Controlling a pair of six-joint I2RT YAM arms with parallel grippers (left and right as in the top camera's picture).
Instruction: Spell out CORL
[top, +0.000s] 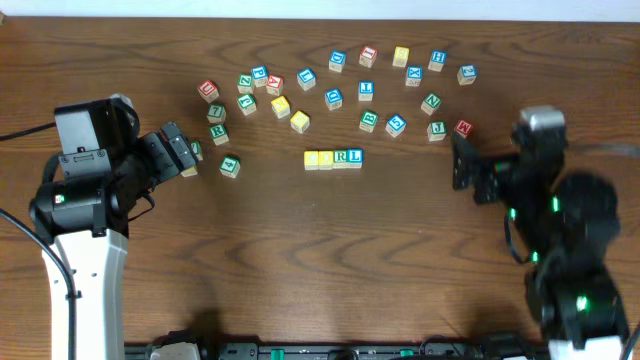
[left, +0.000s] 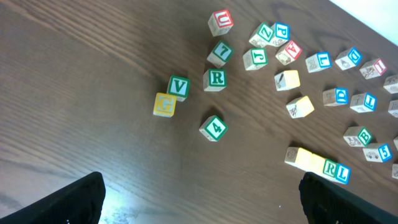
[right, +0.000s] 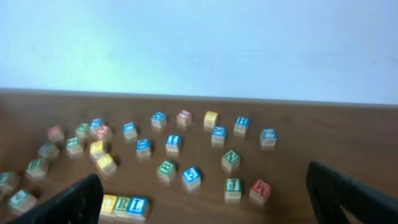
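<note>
A row of four letter blocks (top: 333, 158) sits in the middle of the brown wooden table (top: 330, 260), all touching: two yellow ones, a green R, then a blue L. Loose blocks (top: 335, 98) lie behind the row. The left gripper (top: 186, 152) and the right gripper (top: 460, 162) are wide open, holding nothing. A white wall (right: 199, 43) is behind the table.
</note>
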